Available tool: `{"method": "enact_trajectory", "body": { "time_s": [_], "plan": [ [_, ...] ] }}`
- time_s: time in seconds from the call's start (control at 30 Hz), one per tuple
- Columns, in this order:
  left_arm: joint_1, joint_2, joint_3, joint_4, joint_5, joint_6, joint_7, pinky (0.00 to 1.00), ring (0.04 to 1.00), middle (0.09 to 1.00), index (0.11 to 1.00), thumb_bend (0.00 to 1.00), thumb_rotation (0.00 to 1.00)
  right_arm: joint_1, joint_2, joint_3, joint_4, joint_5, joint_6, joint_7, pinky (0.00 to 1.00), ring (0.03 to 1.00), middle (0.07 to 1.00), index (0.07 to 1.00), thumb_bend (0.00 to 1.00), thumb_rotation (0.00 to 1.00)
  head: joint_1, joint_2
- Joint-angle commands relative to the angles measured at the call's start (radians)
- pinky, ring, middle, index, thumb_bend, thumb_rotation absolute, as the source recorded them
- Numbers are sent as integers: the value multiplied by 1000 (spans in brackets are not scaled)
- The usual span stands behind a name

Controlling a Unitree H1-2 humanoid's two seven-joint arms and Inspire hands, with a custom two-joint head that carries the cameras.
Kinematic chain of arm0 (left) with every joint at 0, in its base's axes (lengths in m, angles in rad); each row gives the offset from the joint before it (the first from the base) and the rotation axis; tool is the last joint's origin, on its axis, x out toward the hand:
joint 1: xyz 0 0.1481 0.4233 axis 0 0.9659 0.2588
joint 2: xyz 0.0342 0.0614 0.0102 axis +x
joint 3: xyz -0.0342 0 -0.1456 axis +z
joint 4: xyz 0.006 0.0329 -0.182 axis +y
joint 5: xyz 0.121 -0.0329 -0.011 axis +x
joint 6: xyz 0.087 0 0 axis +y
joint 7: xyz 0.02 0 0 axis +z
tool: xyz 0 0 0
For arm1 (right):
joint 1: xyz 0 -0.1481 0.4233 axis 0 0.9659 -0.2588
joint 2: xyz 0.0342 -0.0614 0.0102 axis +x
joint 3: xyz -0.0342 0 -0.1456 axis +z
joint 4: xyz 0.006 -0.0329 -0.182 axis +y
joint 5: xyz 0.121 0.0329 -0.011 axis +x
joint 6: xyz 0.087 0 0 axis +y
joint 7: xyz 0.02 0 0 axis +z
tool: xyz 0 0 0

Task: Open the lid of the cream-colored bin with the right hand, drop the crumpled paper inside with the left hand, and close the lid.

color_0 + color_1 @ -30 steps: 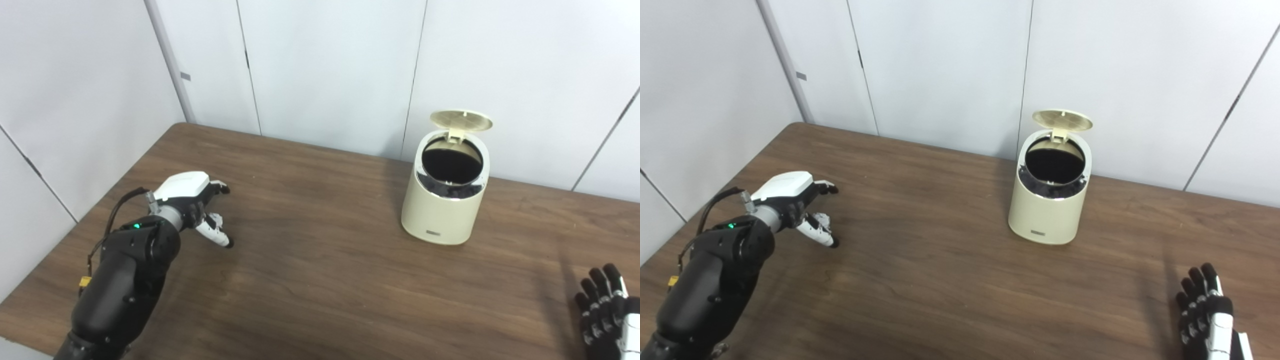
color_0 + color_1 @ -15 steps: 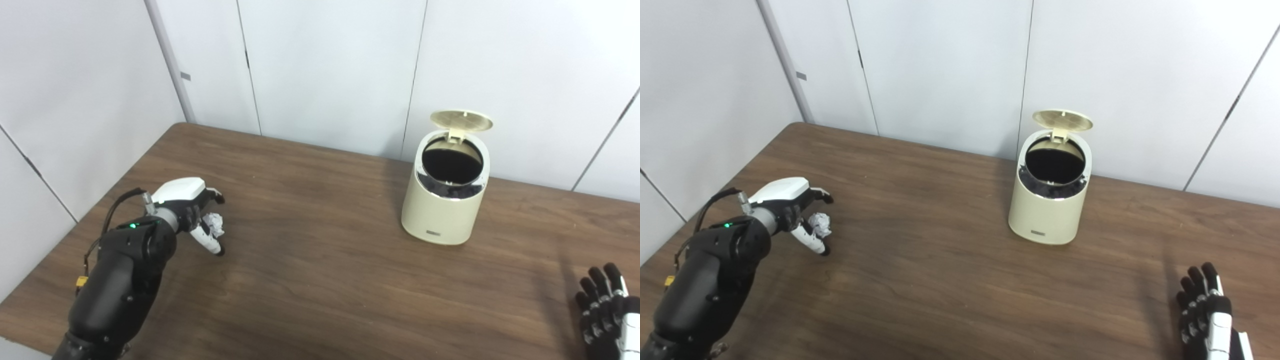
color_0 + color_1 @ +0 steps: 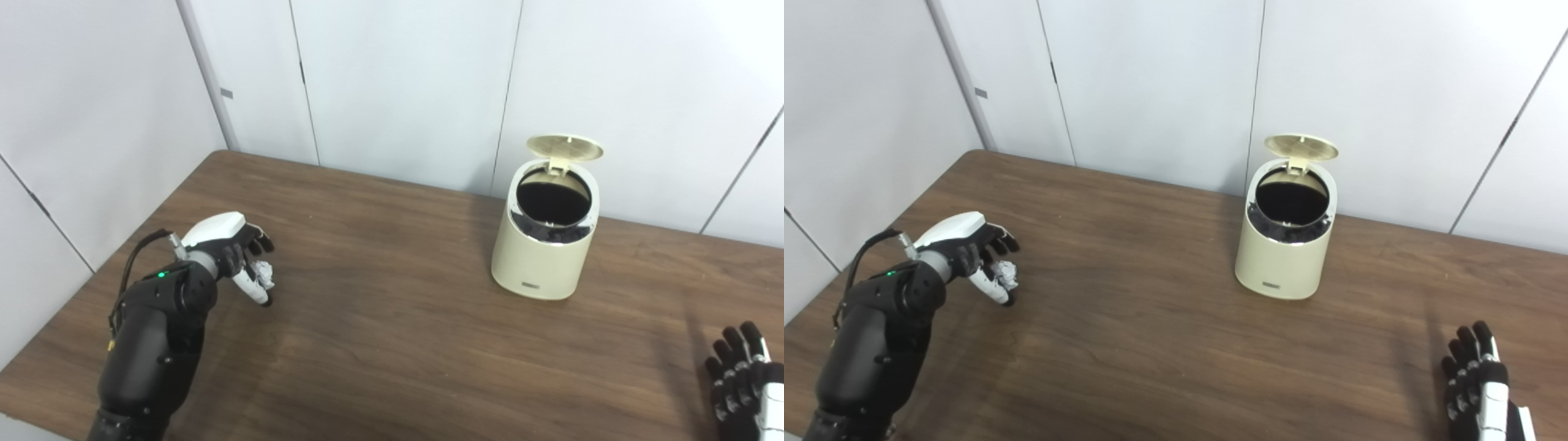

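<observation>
The cream-colored bin (image 3: 539, 260) stands at the back right of the table, its round lid (image 3: 565, 147) tipped up and the dark inside showing. At the left, my left hand (image 3: 236, 252) has its fingers curled over a small white crumpled paper (image 3: 264, 274), with the thumb underneath it. The paper sits low, just above or on the wood; I cannot tell which. My right hand (image 3: 738, 380) lies at the bottom right corner, fingers spread, holding nothing, well away from the bin.
The brown wooden table (image 3: 392, 349) stretches between the left hand and the bin. White wall panels close in behind and to the left. The table's left edge runs near my left arm.
The left hand pulled back slightly to the left and its fingers curled tighter around the paper, which now shows between fingers and thumb. The right hand and bin stayed still.
</observation>
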Motion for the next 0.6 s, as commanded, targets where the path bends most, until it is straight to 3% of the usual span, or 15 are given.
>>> {"method": "enact_trajectory", "body": {
  "time_s": [0.0,0.17,0.3,0.37,0.43,0.57],
  "plan": [
    [-32,26,16,-7,-17,5,55,550,621,697,724,767,0,-5,1,0,-1,12,-6,10,1000,988,968,985,447,944,0,2],
    [-31,18,26,7,-34,6,102,509,547,628,674,743,0,-6,-1,-2,3,18,-11,12,1000,989,966,979,457,925,-1,3],
    [-31,29,14,24,-31,6,113,516,557,615,628,732,0,-6,-2,-2,2,17,-10,12,995,989,968,976,464,932,-1,3],
    [-32,32,9,31,-19,6,107,492,541,524,623,592,0,-6,-2,-2,0,18,-11,13,990,990,967,976,458,942,-1,3],
    [-31,31,8,36,-25,6,111,446,468,513,619,533,0,-6,-4,-2,2,19,-16,15,990,991,970,976,452,953,-1,3],
    [-30,34,4,51,-31,6,111,458,423,518,616,505,0,-8,-3,-5,4,23,-18,15,964,983,962,973,444,961,-2,5]
  ]
}}
